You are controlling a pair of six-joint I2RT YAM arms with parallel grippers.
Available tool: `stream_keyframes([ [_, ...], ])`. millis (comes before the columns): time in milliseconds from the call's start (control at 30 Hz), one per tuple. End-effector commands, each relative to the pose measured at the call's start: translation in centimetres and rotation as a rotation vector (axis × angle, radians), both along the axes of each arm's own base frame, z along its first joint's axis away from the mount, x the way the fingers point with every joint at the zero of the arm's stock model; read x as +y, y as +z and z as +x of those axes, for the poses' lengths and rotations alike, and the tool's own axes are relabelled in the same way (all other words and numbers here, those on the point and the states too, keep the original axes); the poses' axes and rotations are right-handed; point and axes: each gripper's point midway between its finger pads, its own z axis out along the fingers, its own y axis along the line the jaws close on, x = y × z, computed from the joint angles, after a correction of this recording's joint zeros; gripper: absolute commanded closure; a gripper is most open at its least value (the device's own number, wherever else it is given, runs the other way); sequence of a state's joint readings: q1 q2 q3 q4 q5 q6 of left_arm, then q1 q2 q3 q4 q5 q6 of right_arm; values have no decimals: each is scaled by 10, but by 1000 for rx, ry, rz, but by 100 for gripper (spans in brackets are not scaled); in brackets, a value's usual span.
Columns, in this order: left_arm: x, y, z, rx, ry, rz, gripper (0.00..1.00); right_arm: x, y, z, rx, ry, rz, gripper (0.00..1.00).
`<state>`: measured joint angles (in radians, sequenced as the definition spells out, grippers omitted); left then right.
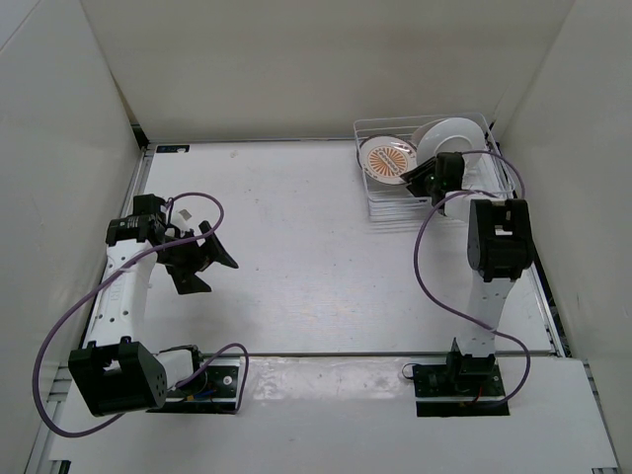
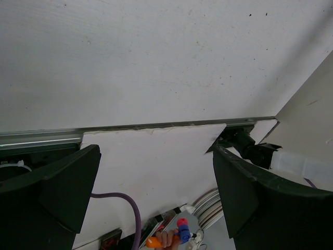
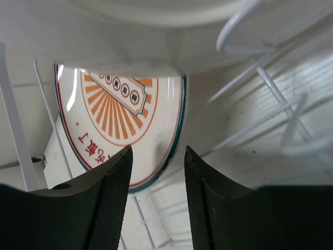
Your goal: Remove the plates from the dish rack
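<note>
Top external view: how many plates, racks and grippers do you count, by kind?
Plates: 3 (orange sunburst plate, white plate, another pale plate behind the white one)
Dish rack: 1
Grippers: 2 (left gripper, right gripper)
Total: 6

Two black textured fingers [image 3: 104, 208] rise from the bottom edge, parted by a narrow gap. Beyond the gap stands a round plate with orange sunburst centre and dark green rim [image 3: 119, 109]. Thin tines of a white wire dish rack [image 3: 270, 88] stand to its right. A plain white plate [image 3: 156, 31] covers its upper part.
</note>
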<state>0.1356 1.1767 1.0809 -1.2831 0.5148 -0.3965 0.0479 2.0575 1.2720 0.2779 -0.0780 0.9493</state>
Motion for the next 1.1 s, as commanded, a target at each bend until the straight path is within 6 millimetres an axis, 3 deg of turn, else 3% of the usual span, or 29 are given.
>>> stream_keyframes([
  [0, -3, 10, 2, -37, -22, -20, 0, 2, -17, 11, 10, -35, 48, 52],
  [167, -2, 10, 2, -38, -21, -13, 0, 11, -18, 31, -65, -50, 168, 56],
  [333, -2, 9, 2, -33, -21, -14, 0, 18, -20, 37, -69, -38, 211, 60],
  [767, -2, 10, -1, -26, -16, -9, 0, 36, -58, 14, 81, 32, 263, 60],
  [867, -2, 9, -2, -20, -15, -14, 0, 39, -65, 13, 166, 55, 254, 57],
  [900, -2, 9, -1, -26, -16, -11, 0, 35, -79, 0, 265, 45, 215, 57],
  [1067, -2, 9, -2, -27, -17, -11, 0, 36, -78, -4, 282, 39, 223, 55],
])
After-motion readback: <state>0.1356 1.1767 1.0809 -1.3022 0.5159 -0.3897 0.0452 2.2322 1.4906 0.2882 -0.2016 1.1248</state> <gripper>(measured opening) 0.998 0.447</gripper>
